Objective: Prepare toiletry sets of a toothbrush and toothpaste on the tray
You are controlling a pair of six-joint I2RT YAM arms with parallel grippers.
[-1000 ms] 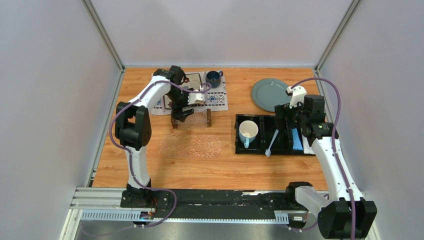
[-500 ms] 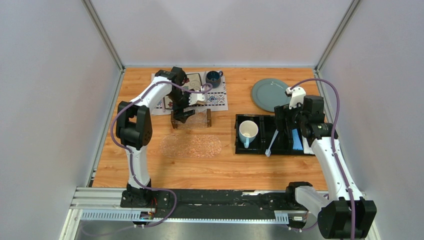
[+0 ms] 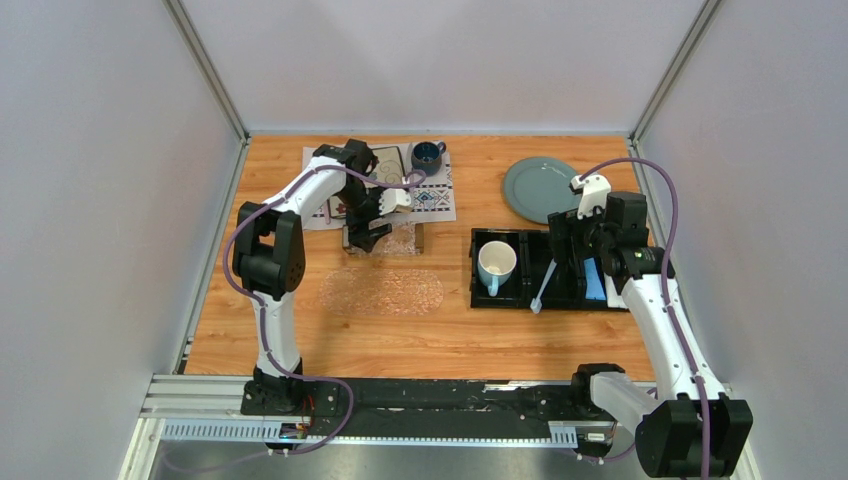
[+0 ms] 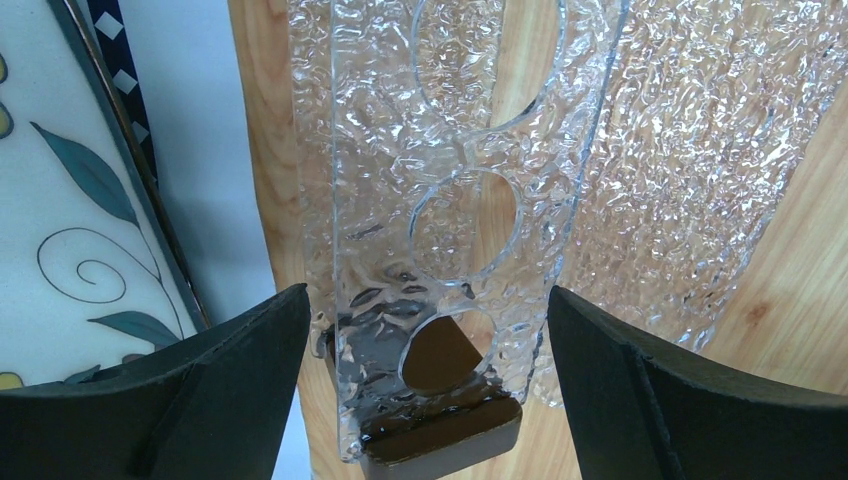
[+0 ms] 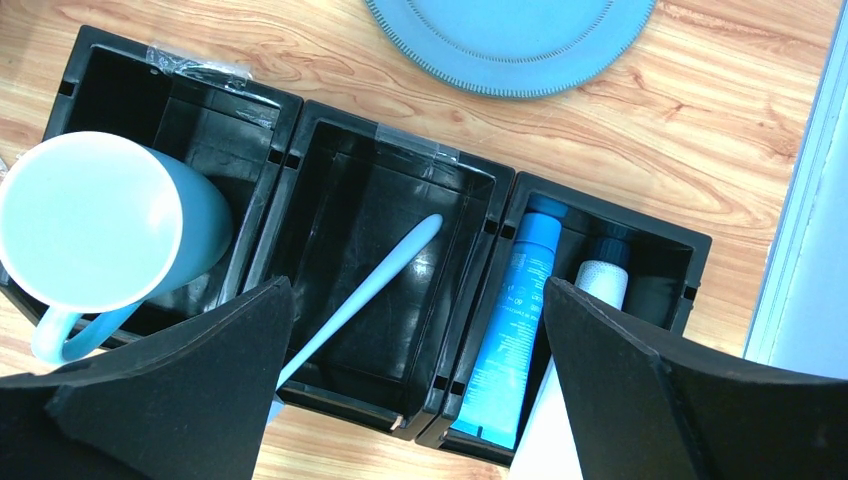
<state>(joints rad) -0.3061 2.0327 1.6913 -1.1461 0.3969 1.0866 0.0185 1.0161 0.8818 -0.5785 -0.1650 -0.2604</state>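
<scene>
- left hand: fingers spread apart, one on either side of the tray's brown-capped end. Nothing is clamped, and we cannot tell whether either finger touches it.
- tray: clear and textured, with round cut-outs. It sits on the tabletop at the left, just beside a patterned cloth. We see one wooden end piece in the wrist view, and the far end is cut off by the frame. From above, the hand covers only its left part.
- mat: clear oval, just beside the tray. Its edge is faint against the wood.
- right hand: fingers wide apart and empty, above the black organizer.
- toothbrush: lies slanted in the organizer's middle compartment. Its lower end is hidden behind one finger.
- blue tube and white tube: side by side in the right compartment. We lose the white tube's lower part behind the other finger.
- mug: in the left compartment, its handle in full view.
- plate: grey-blue, beyond the organizer, cut off at the top of the wrist view.
</scene>
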